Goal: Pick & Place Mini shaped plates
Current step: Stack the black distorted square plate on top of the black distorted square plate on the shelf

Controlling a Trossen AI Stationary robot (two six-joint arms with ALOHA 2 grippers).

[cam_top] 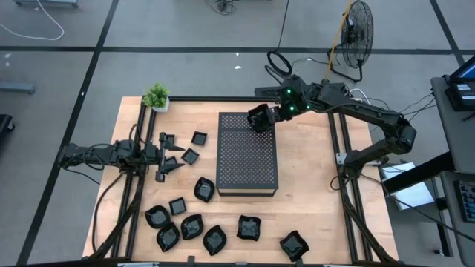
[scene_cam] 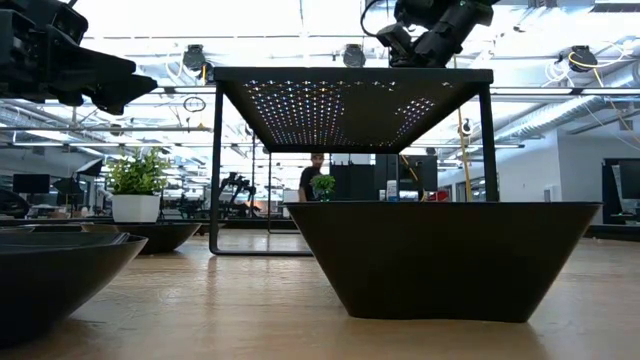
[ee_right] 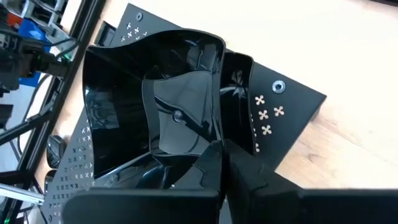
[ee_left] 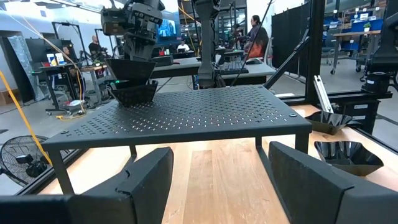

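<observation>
My right gripper (cam_top: pixel 261 119) is over the far right corner of the perforated black stand (cam_top: pixel 247 159), shut on a glossy black wavy-rimmed mini plate (ee_right: pixel 155 106). In the left wrist view this plate (ee_left: pixel 130 67) hangs just above a second plate (ee_left: pixel 134 93) that rests by its base on the stand top. My left gripper (cam_top: pixel 169 157) is open and empty, high over the table's left side above small plates (cam_top: pixel 190 156), pointing toward the stand (ee_left: pixel 186 115). Several more black plates (cam_top: pixel 191 226) sit by their bases on the wood along the near side. My right gripper holds the upper plate by its side wall near the rim (ee_right: pixel 214 146), pinched between the two fingers (ee_right: pixel 208 168). The fingers come from above, slanting in from the table's far right. The plate is lifted, tilted, right over the plate on the stand; whether the two touch I cannot tell.
A potted plant (cam_top: pixel 156 96) stands at the far left corner. The stand has thin legs (scene_cam: pixel 216 160) with open room beneath. Black frame rails (cam_top: pixel 338 170) run along both table sides. One plate (scene_cam: pixel 440 255) sits close before the low camera. Bare wood lies right of the stand.
</observation>
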